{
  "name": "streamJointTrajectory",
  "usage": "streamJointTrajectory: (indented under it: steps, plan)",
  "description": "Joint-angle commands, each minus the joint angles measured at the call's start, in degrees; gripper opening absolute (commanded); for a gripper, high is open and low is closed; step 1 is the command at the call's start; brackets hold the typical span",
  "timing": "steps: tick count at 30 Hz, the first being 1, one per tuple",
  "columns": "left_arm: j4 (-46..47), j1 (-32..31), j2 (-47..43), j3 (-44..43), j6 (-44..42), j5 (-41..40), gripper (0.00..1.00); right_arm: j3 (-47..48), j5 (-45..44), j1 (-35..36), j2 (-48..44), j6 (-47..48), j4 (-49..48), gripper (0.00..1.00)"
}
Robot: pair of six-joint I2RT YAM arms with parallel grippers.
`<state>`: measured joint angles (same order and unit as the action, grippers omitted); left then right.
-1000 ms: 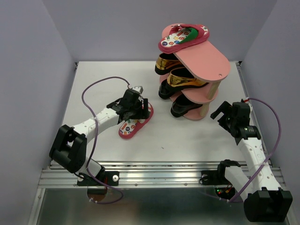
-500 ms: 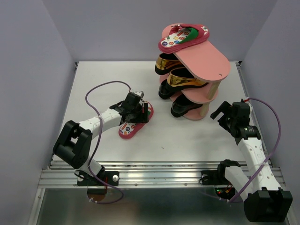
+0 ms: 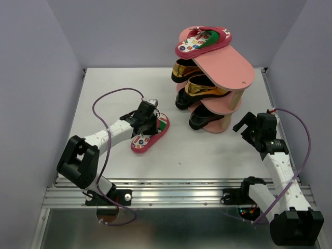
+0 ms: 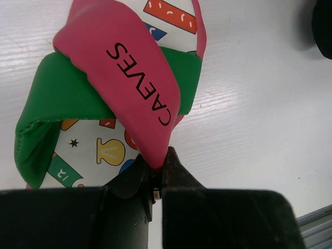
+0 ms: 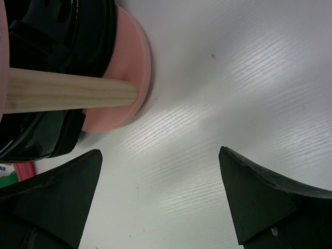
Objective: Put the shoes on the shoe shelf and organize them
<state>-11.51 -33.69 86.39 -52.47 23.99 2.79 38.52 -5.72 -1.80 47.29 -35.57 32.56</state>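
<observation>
Shoes were nearly all put away. On the salmon-pink three-tier shoe shelf [image 3: 231,70], which stood at the far right of the white table [image 3: 207,155], one pink flip-flop with a printed footbed [image 3: 202,42] lay across the far end of the top board. The near half of that board was bare. Below it sat two shiny gold loafers [image 3: 202,85], and lower down two glossy black loafers [image 3: 203,118], all poking out to the left. From above I could not sort out exactly which board each rested on.

The last shoe, the loose pink flip-flop [image 3: 149,136], lay on the table to the left of the shelf and well apart from it. The left gripper [image 3: 150,122] was down over it, its fingers pressed together on the edge of the red strap with green lining [image 4: 140,72]. I could not tell whether the sole had left the table.

The right gripper [image 3: 248,124] hovered just near and right of the shelf's foot, fingers spread wide and holding nothing. Its wrist view showed the bottom board and a wooden post [image 5: 67,91].

By my reckoning five of six were done. What remained was to lift the last flip-flop and lay it on the bare half of the top board beside its mate.
</observation>
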Motion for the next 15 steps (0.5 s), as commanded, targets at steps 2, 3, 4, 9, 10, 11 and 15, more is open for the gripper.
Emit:
streamJointTrajectory:
  steps: [2,3,4,9,10,11,15]
  plan:
    - [-3.6,-0.3,-8.0,-8.3,-1.7,-4.1,0.00,0.7,0.4,-0.1,-0.4,0.7,-2.1,1.00]
    - [-4.2,-0.3,-9.4,-9.3,-2.9,-4.2,0.00,0.7,0.4,-0.1,-0.4,0.7,-2.1,1.00]
    - [-5.2,-0.3,-10.0,-11.7,-3.3,-4.3,0.00,0.6,0.4,-0.1,-0.4,0.7,-2.1,1.00]
    - [-11.1,-0.3,-15.0,-19.0,-8.4,-3.4,0.00,0.9,0.2,-0.1,-0.3,0.9,-2.1,1.00]
    - [-11.5,-0.3,-15.9,-21.1,-9.1,-3.1,0.00,1.0,0.2,-0.1,-0.3,0.9,-2.1,1.00]
    - [-12.0,-0.3,-16.8,-22.1,-9.7,-2.8,0.00,1.0,0.1,-0.1,-0.3,1.0,-2.1,1.00]
    - [-10.1,-0.3,-22.3,-27.1,-11.9,2.0,0.00,0.7,0.5,-0.1,0.1,0.7,-2.5,1.00]
